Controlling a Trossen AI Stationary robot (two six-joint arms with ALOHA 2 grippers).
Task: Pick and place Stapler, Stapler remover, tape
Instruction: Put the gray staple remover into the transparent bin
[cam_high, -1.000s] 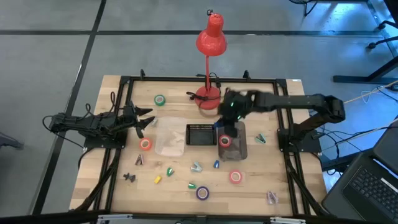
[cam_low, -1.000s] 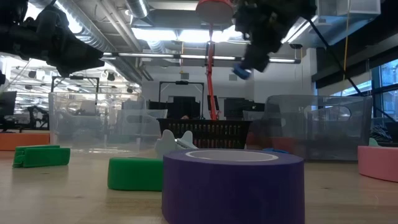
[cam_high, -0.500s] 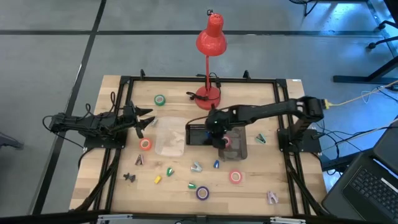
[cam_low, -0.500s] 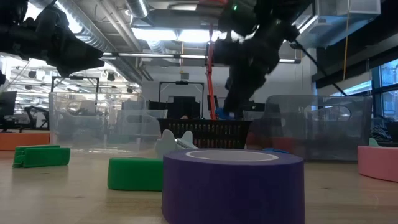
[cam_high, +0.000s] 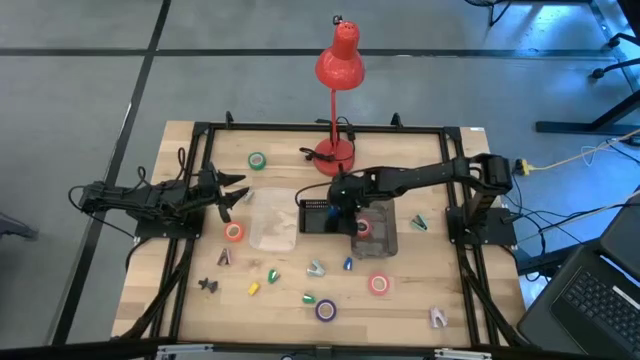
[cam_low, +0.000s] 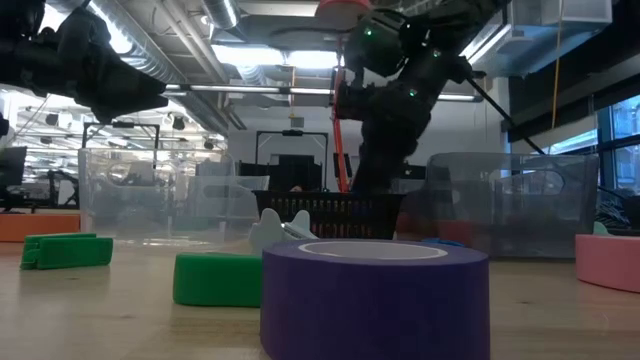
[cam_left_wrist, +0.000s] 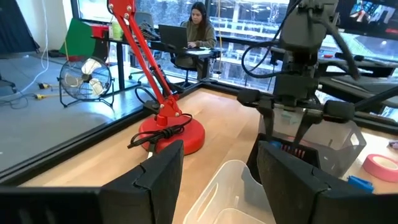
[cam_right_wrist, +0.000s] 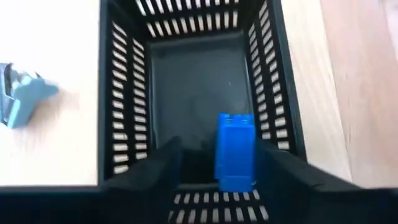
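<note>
My right gripper (cam_high: 340, 208) points steeply down into the black slatted basket (cam_high: 312, 228), its fingers open. A blue stapler (cam_right_wrist: 234, 151) is inside the basket, between the two fingers. Whether it rests on the floor I cannot tell. My left gripper (cam_high: 235, 195) waits open and level at the table's left. Tape rolls lie about: green (cam_high: 257, 160), orange-red (cam_high: 233, 232), pink (cam_high: 379, 284), purple (cam_high: 326, 310). A red roll (cam_high: 362, 227) sits in the clear bin (cam_high: 385, 240). Pale blue staple removers (cam_high: 316, 268) (cam_high: 419, 222) lie on the wood. My right gripper's fingers stand on either side of the blue stapler's long sides (cam_right_wrist: 217, 155), coming from above. A gap shows beside one finger (cam_right_wrist: 163, 163). Whether the other finger touches the stapler I cannot tell.
A red desk lamp (cam_high: 336, 150) stands just behind the basket. A second clear bin (cam_high: 268, 222) lies left of the basket. Small coloured blocks and clips are scattered along the near half of the table (cam_high: 470, 300). A black frame rail (cam_high: 320, 128) borders the work area.
My right gripper has come down and toward the table's left, from above the clear bin into the black basket, tipping more steeply down. The blue stapler, held up in the air a second ago, has gone down with it into the basket.
</note>
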